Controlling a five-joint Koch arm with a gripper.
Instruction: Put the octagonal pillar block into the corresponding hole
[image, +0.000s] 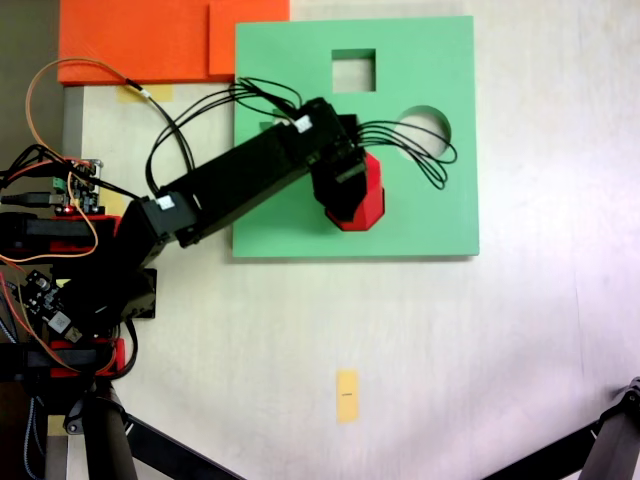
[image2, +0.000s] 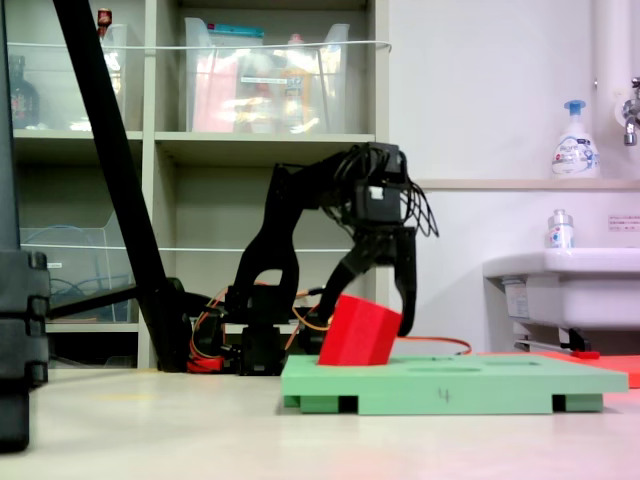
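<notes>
Leaning over the green foam board (image: 420, 220), the black arm (image: 240, 180) holds its gripper (image2: 375, 315) closed on the octagonal pillar block (image2: 358, 332); one finger stands left of the block and the other right of it in the side-on fixed view. The red block sits tilted, its lower end sunk in the board and its top edge raised toward the left. From above, the block (image: 368, 205) lies near the middle of the board, below the round cutout (image: 425, 122) and well below the square cutout (image: 353, 70). I cannot tell the outline of the hole under it. Bare green surface runs right of the block to the board's right edge, and a narrower strip runs to its lower edge. Beyond that edge the pale table (image: 480, 350) lies open, with one yellow tape strip (image: 346, 395). An orange sheet (image: 150, 40) touches the board's upper left corner.
</notes>
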